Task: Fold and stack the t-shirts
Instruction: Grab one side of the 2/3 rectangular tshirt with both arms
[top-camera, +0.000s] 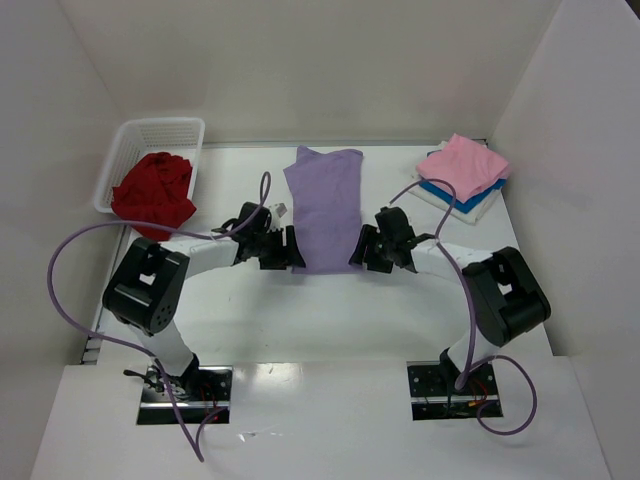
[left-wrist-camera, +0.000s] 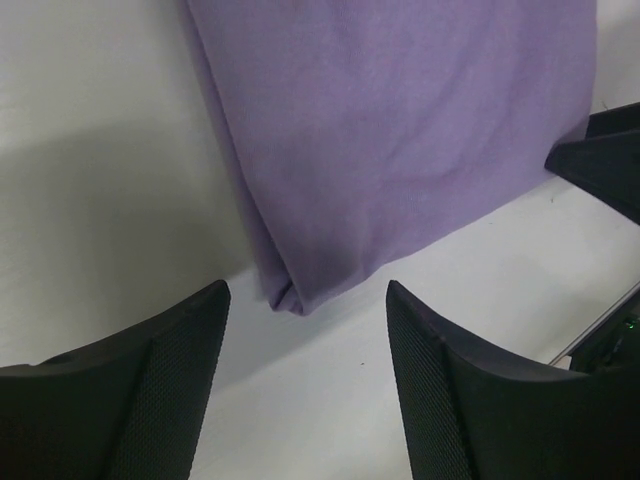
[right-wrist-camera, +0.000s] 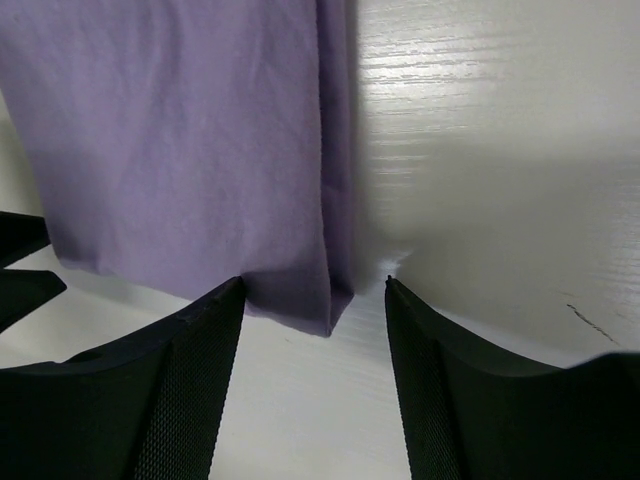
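One plain lavender t-shirt, flat.

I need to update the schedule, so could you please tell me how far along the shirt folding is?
Done: the pink shirt lies folded on the blue shirt at the far right. In hand: the purple shirt, folded into a strip, with the left gripper and right gripper open at its near corners. Left: the red shirt, crumpled in the basket.
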